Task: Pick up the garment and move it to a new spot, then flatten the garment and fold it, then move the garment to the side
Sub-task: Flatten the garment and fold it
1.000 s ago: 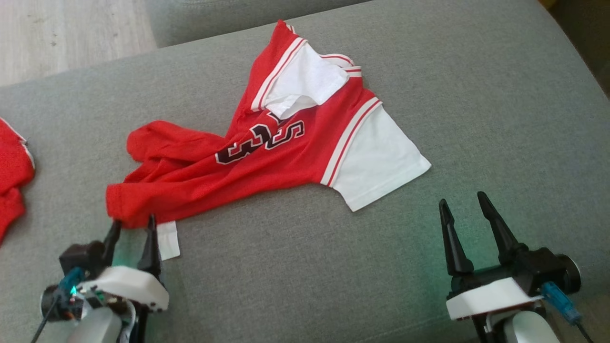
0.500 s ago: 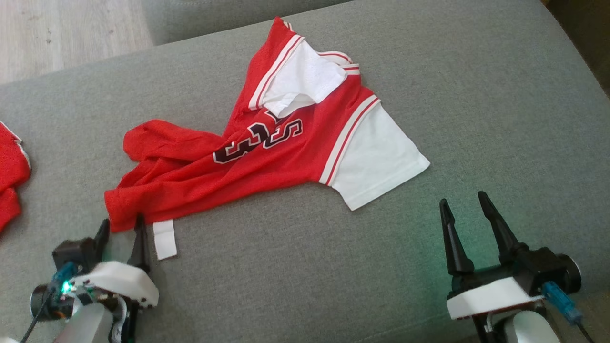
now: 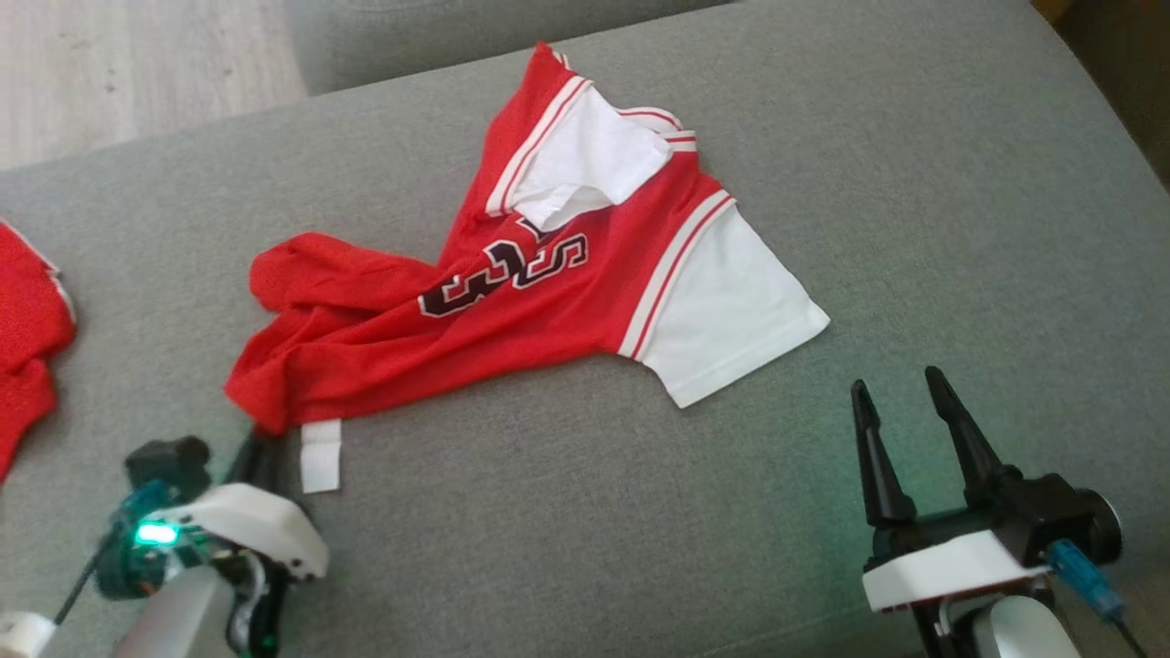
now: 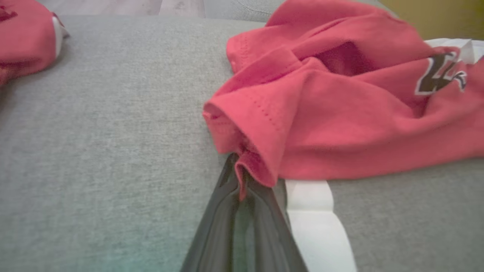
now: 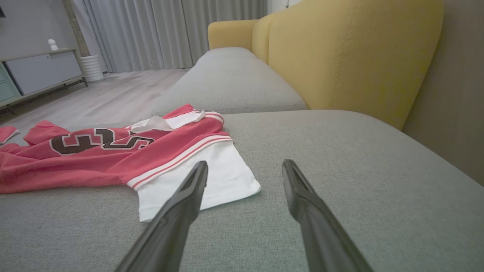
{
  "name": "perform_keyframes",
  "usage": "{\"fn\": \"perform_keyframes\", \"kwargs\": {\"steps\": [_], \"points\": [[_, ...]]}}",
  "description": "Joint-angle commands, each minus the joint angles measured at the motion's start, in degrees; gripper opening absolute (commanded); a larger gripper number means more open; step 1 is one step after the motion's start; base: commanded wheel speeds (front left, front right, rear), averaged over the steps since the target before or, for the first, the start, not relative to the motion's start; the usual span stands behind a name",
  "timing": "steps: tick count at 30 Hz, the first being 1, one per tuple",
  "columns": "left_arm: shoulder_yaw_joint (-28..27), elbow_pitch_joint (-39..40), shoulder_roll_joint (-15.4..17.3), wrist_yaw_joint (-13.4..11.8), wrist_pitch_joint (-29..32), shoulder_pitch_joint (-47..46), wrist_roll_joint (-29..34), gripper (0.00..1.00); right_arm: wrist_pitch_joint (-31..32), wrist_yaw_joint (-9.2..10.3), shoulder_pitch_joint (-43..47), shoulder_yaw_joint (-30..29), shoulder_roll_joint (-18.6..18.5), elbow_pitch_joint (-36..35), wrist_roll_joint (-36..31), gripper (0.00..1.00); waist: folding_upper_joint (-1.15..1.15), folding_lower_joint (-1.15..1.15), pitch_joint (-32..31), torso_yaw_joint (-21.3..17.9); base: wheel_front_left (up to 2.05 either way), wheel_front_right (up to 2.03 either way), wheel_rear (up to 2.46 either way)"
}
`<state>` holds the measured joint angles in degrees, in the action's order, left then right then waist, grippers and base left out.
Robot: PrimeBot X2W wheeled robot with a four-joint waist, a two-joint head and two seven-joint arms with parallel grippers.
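Sofa (image 3: 914, 183): grey fabric seat, the surface everything lies on. A yellow backrest (image 5: 340, 56) rises behind it in the right wrist view. Pale wood floor (image 3: 110, 73) shows past the far edge.

Jersey (image 3: 548, 320): red, with white sleeves and dark outlined figures on the chest. It lies crumpled about mid-seat. The hem end is bunched toward the robot's left. One sleeve (image 3: 731, 311) lies flat, pointing right; the other is folded back near the collar.

Red cloth (image 3: 27, 338): at the left edge of the seat, well apart from the jersey.

Right gripper (image 3: 896, 379): fingers spread apart with nothing between them, low over bare cushion. It is near the flat sleeve but not touching it.

Left gripper (image 3: 260, 443): fingers drawn together, clamped on the jersey's near hem corner. In the left wrist view a fold of red fabric sits pinched at the tips.

Tag (image 3: 320, 455): white strip flat on the cushion, coming out from under the hem, just beside the left fingers.
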<state>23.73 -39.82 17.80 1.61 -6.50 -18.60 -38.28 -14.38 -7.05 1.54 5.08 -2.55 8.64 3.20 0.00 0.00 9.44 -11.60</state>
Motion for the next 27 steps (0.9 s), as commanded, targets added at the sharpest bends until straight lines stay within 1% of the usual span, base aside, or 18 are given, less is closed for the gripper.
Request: {"fn": "perform_keyframes", "kwargs": {"steps": [1,3,5,7,12,15,17,19,21,24,26,27], "points": [[-1.31,2.12,0.92,0.37,0.65,-0.03,-0.64,0.0,-0.62,-0.44,-0.71,0.91,-0.32,-1.61,0.67,1.0,0.0,0.0,-0.51,0.58,0.0,0.0,0.0],[-1.2,6.12,0.87,0.19,2.7,1.74,-1.68,0.0,-0.62,-0.44,-0.15,0.59,-0.32,-1.66,0.77,1.0,0.0,0.0,-1.02,1.53,0.0,0.0,0.0],[-1.49,11.69,1.22,-0.56,5.0,4.06,-3.02,0.0,-0.62,-0.44,0.19,0.57,-0.32,-1.67,0.83,1.0,0.0,0.0,-1.38,2.45,0.0,0.0,0.0],[-2.05,18.62,1.9,-1.87,7.63,6.96,-4.6,0.0,-0.62,-0.44,0.32,0.59,-0.32,-1.72,0.98,1.0,0.0,0.0,-1.73,3.29,0.0,0.0,0.0],[-3.9,38.22,4.15,-6.92,14.85,16.74,-9.43,0.0,-0.62,-0.44,0.44,0.65,-0.32,-1.88,1.29,1.0,0.0,0.0,-2.14,4.86,0.0,0.0,0.0],[-5.04,48.24,4.3,-8.92,18.96,22.83,-14.66,0.0,-0.62,-0.44,0.53,0.49,-0.32,-1.97,1.35,1.0,0.0,0.0,-2.08,5.55,0.0,0.0,0.0],[-5.98,53.01,4.0,-9.76,21.29,26.05,-18.8,0.0,-0.62,-0.44,0.62,0.48,-0.32,-2.04,1.3,1.0,0.0,0.0,-1.94,5.89,0.0,0.0,0.0],[-6.94,55.31,3.83,-10.78,22.83,28.25,-21.73,0.0,-0.62,-0.44,0.52,0.66,-0.32,-1.95,1.2,1.0,0.0,0.0,-1.79,6.05,0.0,0.0,0.0],[-7.2,55.62,3.34,-11.45,24.29,29.63,-24.17,0.0,-0.62,-0.44,0.28,0.81,-0.32,-1.92,1.21,1.0,0.0,0.0,-1.54,6.1,0.0,0.0,0.0],[-6.79,52.26,3.23,-12.59,25.02,29.42,-24.04,0.0,-0.62,-0.44,-0.11,1.05,-0.32,-1.82,1.35,1.0,0.0,0.0,-1.2,6.19,0.0,0.0,0.0],[-6.13,48.44,2.87,-13.19,24.56,27.75,-22.51,0.0,-0.62,-0.44,-0.41,1.4,-0.32,-1.73,1.35,1.0,0.0,0.0,-0.78,6.15,0.0,0.0,0.0],[-6.13,48.44,2.87,-13.19,24.56,27.75,-22.51,0.0,-0.62,-0.44,-0.41,1.4,-0.32,-1.73,1.35,1.0,0.0,0.0,-0.78,6.15,0.0,0.0,0.0]]}}
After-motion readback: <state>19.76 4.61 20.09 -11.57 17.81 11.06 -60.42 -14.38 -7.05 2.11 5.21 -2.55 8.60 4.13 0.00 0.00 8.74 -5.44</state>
